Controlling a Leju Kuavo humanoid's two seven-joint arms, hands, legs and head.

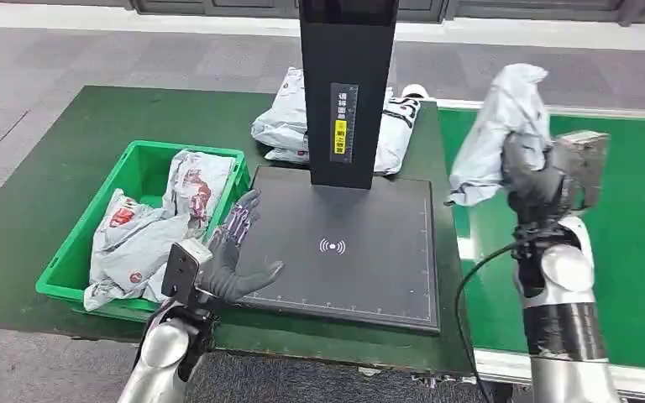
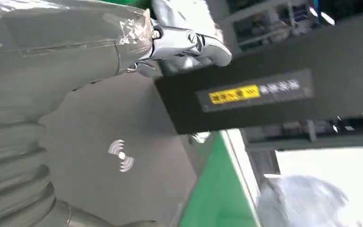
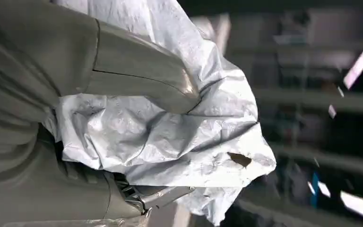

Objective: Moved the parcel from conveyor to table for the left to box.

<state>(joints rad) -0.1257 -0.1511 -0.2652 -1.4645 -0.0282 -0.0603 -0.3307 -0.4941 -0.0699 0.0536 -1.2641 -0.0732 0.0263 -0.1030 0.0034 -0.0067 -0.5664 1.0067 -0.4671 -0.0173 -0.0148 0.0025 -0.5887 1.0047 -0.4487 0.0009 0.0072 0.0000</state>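
My right hand (image 1: pixel 531 172) grips a crumpled grey plastic parcel (image 1: pixel 504 126) and holds it up in the air above the green conveyor (image 1: pixel 638 218), near its left edge. In the right wrist view the thumb (image 3: pixel 137 78) presses into the parcel (image 3: pixel 170 137), which hides most of the fingers. My left hand (image 1: pixel 233 252) hovers open with its fingers spread over the left edge of the dark scanner plate (image 1: pixel 344 252), beside the green box (image 1: pixel 143 172). The left wrist view looks past the thumb (image 2: pixel 52 56) at the plate (image 2: pixel 123 156).
The green box holds several grey parcels (image 1: pixel 147 227). A black scanner post (image 1: pixel 344 84) rises from the plate's far side, with two more parcels (image 1: pixel 290 117) lying behind it on the green table (image 1: pixel 42 176). The table's front edge is close to me.
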